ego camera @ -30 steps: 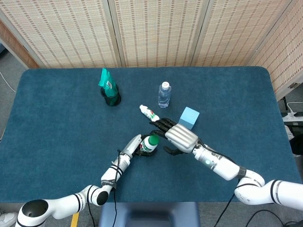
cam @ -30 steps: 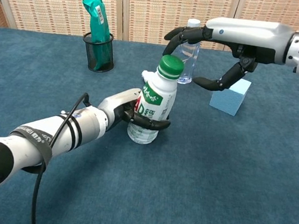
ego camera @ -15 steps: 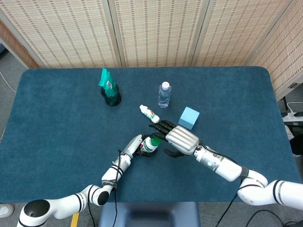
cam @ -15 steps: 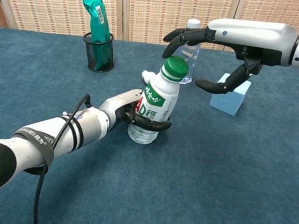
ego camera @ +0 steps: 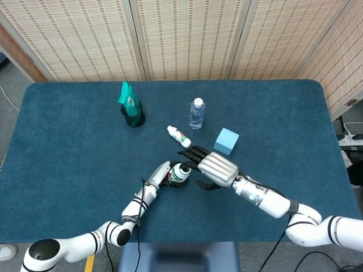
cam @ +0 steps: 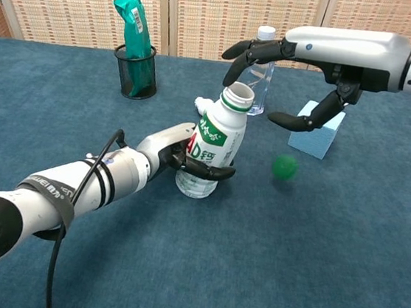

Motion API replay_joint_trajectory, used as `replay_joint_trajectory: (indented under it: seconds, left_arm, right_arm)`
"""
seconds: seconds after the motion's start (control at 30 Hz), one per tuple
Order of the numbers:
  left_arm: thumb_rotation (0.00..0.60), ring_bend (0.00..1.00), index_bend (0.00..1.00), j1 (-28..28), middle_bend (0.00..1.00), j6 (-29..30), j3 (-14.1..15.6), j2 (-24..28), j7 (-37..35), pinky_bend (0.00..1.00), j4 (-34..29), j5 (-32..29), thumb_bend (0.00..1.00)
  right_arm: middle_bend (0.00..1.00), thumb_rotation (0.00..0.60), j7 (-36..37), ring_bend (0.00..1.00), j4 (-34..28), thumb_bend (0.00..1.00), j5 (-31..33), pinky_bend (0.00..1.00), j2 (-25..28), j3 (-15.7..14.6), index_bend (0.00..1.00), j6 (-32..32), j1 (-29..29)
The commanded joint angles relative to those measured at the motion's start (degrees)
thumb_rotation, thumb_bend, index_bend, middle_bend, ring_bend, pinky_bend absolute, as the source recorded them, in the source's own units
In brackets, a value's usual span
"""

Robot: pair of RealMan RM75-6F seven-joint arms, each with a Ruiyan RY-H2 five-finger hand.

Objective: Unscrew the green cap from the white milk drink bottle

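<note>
The white milk drink bottle [cam: 215, 149] stands near the middle of the blue carpet-like surface [cam: 340, 273], a rounded plastic body with a printed label, long axis tilted a little right of upright, its open mouth pointing up toward the right hand. The left hand [cam: 183, 156] grips its lower body, dark fingers [cam: 211, 171] wrapped round the base. The right hand [cam: 304, 69] hovers just above the neck, fingers spread and curled, holding nothing. The green cap [cam: 285, 167] is off the bottle, a small blurred round shape beside it to the right; only the chest view shows it. The head view shows the bottle [ego camera: 180, 171] from above, between both hands.
</note>
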Motion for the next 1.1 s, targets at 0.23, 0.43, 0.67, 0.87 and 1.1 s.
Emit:
replay_joint_trajectory:
  seconds: [0.23,0.43,0.67,0.87,1.1]
  left_arm:
    - [0.600,0.53,0.75,1.18,0.89,2.41,-1.00,-0.65,-1.24,0.20,0.27,-0.67,0.97]
    - [0.600,0.44,0.70,2.13,0.84,5.51,-1.52,0.15,-0.58,0.15,-0.32,-0.18,0.91]
    - [0.600,0.44,0.69,3.55,0.84,17.93,0.32,0.46,10.50,0.15,-0.81,4.48,0.94]
    - [0.600,0.44,0.69,4.91,0.84,25.71,1.63,2.30,18.01,0.15,-4.43,7.78,0.93]
    - [0.600,0.38,0.62,5.66,0.75,26.88,5.40,3.48,31.94,0.15,-4.14,8.18,0.91]
  right_arm:
    - [0.00,0.600,-1.82,0.00,-0.13,0.39,1.26,0.00,0.04,0.76,0.15,4.61,-2.41]
    - [0.00,0.600,-1.38,0.00,-0.36,0.39,1.19,0.00,1.52,0.11,0.09,7.16,-4.60]
    - [0.00,0.600,-0.38,0.00,-0.51,0.39,0.86,0.00,3.47,-1.01,0.06,7.75,-6.12]
    - [0.00,0.600,0.13,0.00,-1.00,0.39,0.56,0.00,4.83,-1.84,0.05,7.74,-7.05]
    - [0.00,0.600,0.48,0.00,-2.63,0.39,-0.69,0.00,6.93,-2.75,0.03,8.38,-8.18]
